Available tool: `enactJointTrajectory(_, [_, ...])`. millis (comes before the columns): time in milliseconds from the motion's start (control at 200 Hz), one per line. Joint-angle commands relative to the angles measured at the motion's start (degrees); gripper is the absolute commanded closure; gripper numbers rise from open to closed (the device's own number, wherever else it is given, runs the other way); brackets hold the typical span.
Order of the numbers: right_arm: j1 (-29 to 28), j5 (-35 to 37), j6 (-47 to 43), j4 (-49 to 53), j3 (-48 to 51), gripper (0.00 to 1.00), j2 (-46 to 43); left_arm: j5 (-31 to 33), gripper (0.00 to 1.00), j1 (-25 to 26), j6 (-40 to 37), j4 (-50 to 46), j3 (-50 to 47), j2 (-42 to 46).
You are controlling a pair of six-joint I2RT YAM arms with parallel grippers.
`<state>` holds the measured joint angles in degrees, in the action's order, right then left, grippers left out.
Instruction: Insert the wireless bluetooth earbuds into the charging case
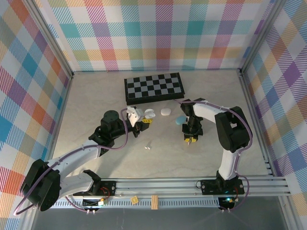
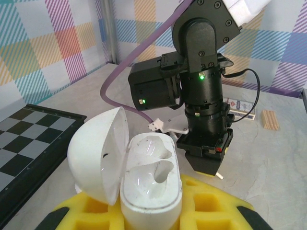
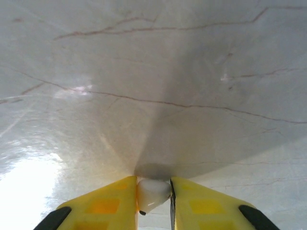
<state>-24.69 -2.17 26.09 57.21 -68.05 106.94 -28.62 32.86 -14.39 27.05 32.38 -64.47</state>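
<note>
Right arm bent at the elbow, wrist pointing straight down at the table (image 1: 96, 91); right gripper (image 3: 153, 188) narrowed onto a white earbud (image 3: 152, 196), pinched between its yellow fingertips. Left arm raised, left gripper (image 1: 137, 120) clamped on the charging case (image 2: 151, 189), lid hinged open. The pinched earbud sits well below the case, to its right, not touching

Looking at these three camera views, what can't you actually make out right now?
Right wrist view: the white earbud pinched in the right gripper is partly hidden by the fingertips; stem unseen.
Top view: the small white item on the table is too small to identify.
Top view: the blue case is partly hidden by the right arm.
Left wrist view: the charging case bottom is hidden by the left gripper.
</note>
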Motion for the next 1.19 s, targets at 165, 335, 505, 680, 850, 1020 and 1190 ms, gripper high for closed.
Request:
enactJointTrajectory(165, [0.2, -0.5, 0.4, -4.6, 1.5, 0.79, -12.8, -0.8, 0.88, 0.1, 1.6, 4.2, 2.1, -1.3])
enactJointTrajectory(335, [0.2, -0.7, 1.9, -7.7, 0.4, 0.8, -20.3, 3.6, 0.88, 2.6, 1.0, 4.6, 3.0, -3.9])
enactJointTrajectory(505, [0.3, -1.3, 2.3, -10.0, -1.7, 0.81, -25.4, 9.4, 0.88, 6.6, 0.6, 8.0, 4.3, -8.5])
enactJointTrajectory(680, [0.2, -2.6, 2.7, -12.7, -3.9, 0.81, -28.0, 13.1, 0.88, 10.0, 0.9, 11.6, 7.0, -14.9])
enactJointTrajectory(850, [0.2, -6.2, 1.3, -15.1, -5.3, 0.81, -30.6, 15.7, 0.88, 12.3, 0.9, 13.3, 9.8, -19.7])
enactJointTrajectory(1020, [0.2, -8.5, 0.6, -15.8, -6.0, 0.81, -32.1, 20.1, 0.88, 15.2, -0.3, 9.9, 14.4, -23.7])
enactJointTrajectory(1190, [0.1, -9.7, 1.0, -17.1, -5.3, 0.81, -33.2, 20.2, 0.88, 16.0, 0.4, 7.9, 17.6, -26.4])
